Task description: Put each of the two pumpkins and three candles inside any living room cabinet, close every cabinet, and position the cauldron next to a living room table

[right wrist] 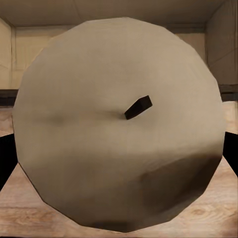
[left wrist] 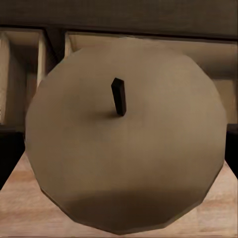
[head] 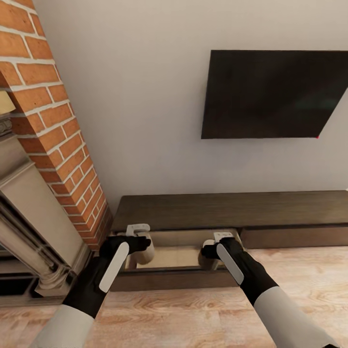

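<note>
Both arms are over the open drawer (head: 176,256) of the cabinet (head: 232,212) below the TV (head: 275,94). Left gripper (head: 137,238) is clamped on a candle (head: 145,252), right gripper (head: 223,241) on another candle (head: 209,258). Each candle sits at the drawer opening, probably just inside; depth is hard to judge. Wicks (left wrist: 118,96) face the wrist cameras.

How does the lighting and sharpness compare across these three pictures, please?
Head view: even, soft light, straight edges slanted by perspective. Left wrist view: the left candle looms close, slightly soft, shaded along its lower edge. Right wrist view: the right candle likewise, with a darker patch low down.
</note>
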Tool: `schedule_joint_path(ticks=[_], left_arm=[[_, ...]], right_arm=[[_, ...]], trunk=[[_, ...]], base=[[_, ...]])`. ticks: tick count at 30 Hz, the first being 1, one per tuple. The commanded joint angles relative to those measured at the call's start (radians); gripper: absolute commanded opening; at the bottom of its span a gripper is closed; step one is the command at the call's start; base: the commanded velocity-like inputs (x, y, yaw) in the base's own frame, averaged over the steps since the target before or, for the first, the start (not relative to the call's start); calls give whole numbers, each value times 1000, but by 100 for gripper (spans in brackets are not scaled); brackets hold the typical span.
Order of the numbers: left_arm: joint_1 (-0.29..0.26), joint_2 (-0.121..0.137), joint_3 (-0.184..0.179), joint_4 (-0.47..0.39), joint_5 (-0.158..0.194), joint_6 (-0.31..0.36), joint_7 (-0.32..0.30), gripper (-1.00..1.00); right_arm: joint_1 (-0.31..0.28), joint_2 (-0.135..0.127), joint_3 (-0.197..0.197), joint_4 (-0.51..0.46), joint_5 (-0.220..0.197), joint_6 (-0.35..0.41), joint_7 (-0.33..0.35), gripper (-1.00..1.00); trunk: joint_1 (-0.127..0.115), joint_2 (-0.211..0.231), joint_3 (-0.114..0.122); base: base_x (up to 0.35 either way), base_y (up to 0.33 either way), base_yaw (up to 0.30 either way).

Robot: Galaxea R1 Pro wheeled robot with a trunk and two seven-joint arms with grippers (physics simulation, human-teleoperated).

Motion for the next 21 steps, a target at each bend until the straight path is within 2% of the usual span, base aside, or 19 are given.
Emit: schedule_joint_path(ticks=[1,4,5,7,10,14,16,18,21], left_arm=[[0,-1,-2,6,-2,1,-2,-100],[1,-3,-24,16,1,0,-4,-100],[1,-4,-40,37,3,-1,-5,-100],[1,-12,-51,85,4,-3,-6,-100],[1,-40,-56,165,5,-33,-7,-100],[2,-46,-60,196,4,-64,-6,-100],[2,-46,-61,227,3,-68,-6,-100],[3,-46,-61,252,2,-77,-7,-100],[3,-47,-70,280,2,-155,-8,-100]], right_arm=[[0,1,3,13,-1,-17,0,-100],[0,2,4,23,-2,-29,1,-100],[2,2,5,26,-2,-32,1,-100],[6,1,5,29,-3,-34,2,-100],[7,1,5,30,-3,-34,3,-100],[7,1,6,30,-3,-37,7,-100],[7,1,9,40,-2,-64,9,-100],[7,1,26,55,6,-109,11,-100],[7,1,142,110,42,-254,12,-100]], trunk=[[0,0,0],[0,0,0],[0,0,0],[0,0,0],[0,0,0],[0,0,0],[0,0,0],[0,0,0],[0,0,0]], base=[[191,0,0],[276,0,0],[325,0,0],[331,0,0],[336,0,0],[267,0,0],[79,0,0],[31,0,0],[10,0,0]])
